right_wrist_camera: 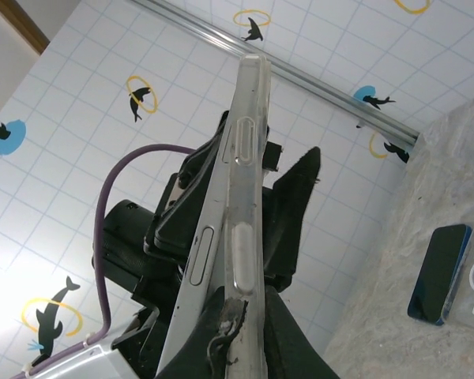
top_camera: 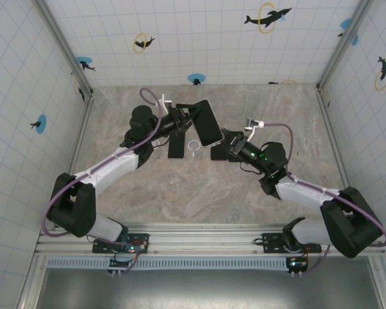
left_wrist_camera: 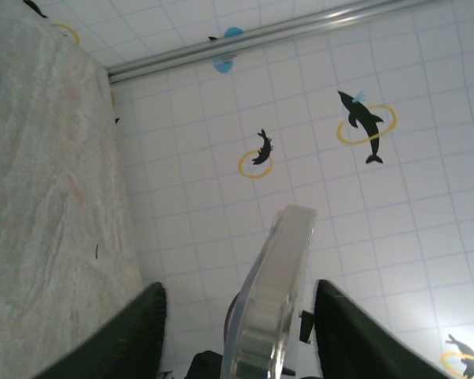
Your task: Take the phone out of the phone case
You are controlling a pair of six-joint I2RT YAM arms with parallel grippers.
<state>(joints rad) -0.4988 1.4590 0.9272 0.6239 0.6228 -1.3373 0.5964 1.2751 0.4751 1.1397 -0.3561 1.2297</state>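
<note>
Dolphin-printed white tile walls box in a mottled stone-look table point(top_camera: 199, 199). Above its middle the phone case point(right_wrist_camera: 249, 103), with the phone point(top_camera: 208, 122) in it, is held aloft between the two arms. The right tool point(top_camera: 222, 145) comes in from 4 o'clock and looks clamped on the case's near end. The left tool point(left_wrist_camera: 240, 286) reaches in from 9 o'clock with its fingers apart, straddling the clear rim without touching it. From the right wrist, the phone's silver edge seems parted from the clear shell at the lower end, while the upper end still sits in. To do this step well, I judge the right tool should grip the shell alone. The left should close on the freed phone edge rather than the rim, then peel away gently so nothing drops. Counted: two arms, one held phone, one held case. Lying on the table are three dark phone-like things and, at the leftmost one's 3 o'clock, one clear case point(top_camera: 193, 147) marked with a ring.
</note>
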